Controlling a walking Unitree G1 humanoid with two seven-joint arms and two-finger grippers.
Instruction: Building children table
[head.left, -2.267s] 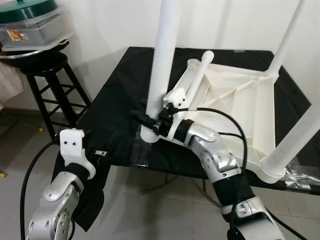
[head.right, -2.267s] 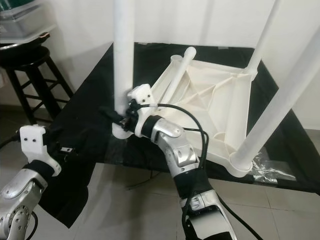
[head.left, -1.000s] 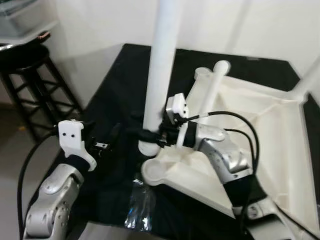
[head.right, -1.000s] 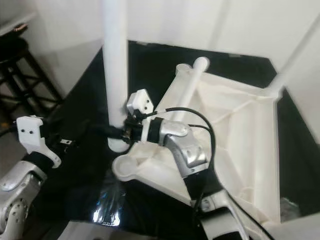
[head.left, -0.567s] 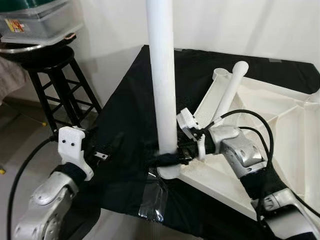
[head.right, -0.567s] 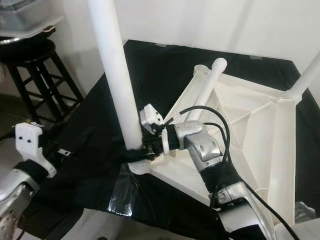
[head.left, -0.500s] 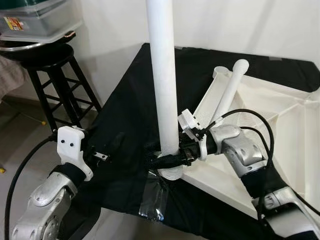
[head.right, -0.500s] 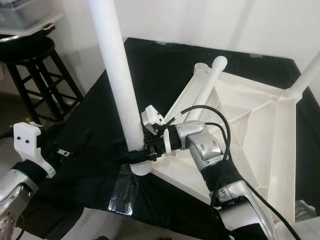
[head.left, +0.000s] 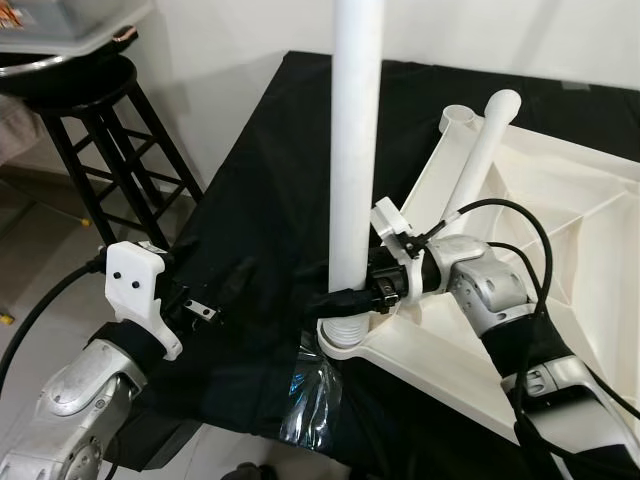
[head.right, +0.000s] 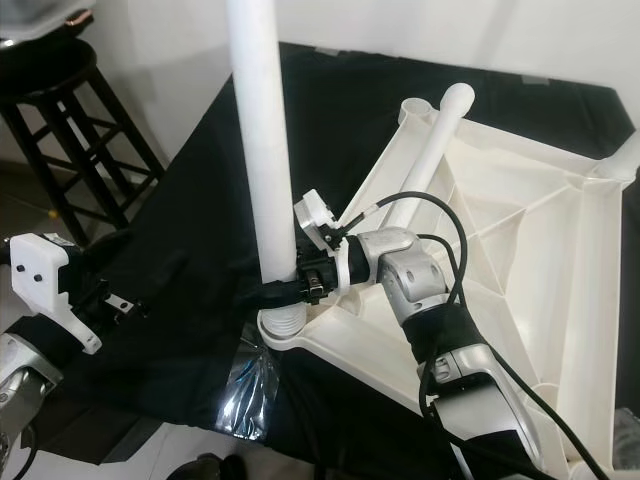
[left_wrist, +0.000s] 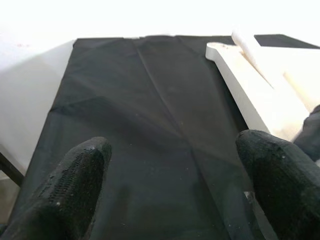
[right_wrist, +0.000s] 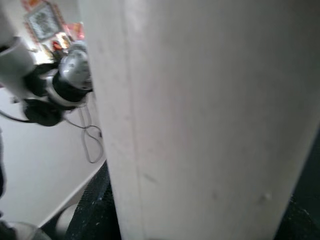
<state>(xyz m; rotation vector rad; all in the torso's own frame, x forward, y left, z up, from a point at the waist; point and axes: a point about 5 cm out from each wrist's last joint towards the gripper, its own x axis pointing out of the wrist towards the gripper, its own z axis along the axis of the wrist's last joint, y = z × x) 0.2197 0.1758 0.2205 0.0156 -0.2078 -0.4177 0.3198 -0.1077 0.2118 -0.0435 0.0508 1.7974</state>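
A white children's table top (head.left: 570, 220) lies upside down on a black cloth. One white leg (head.left: 355, 150) stands upright with its threaded foot in the near corner socket (head.left: 345, 335). My right gripper (head.left: 340, 298) is shut on this leg just above the socket; the right wrist view shows the leg (right_wrist: 200, 110) very close. A second loose leg (head.left: 482, 145) lies slanted across the underside. Another leg (head.right: 628, 158) stands at the far right corner. My left gripper (left_wrist: 172, 180) hangs open over the cloth to the left, holding nothing.
The black cloth (head.left: 265, 190) drapes over the table's left and front edges. Crumpled clear plastic (head.left: 312, 398) lies at the front edge below the socket. A black stool (head.left: 95, 125) bearing a container stands at the left by the white wall.
The right gripper has brought the leg's foot from beside the corner socket into it, and the leg now stands straighter. The camera has shifted. The left gripper stays open.
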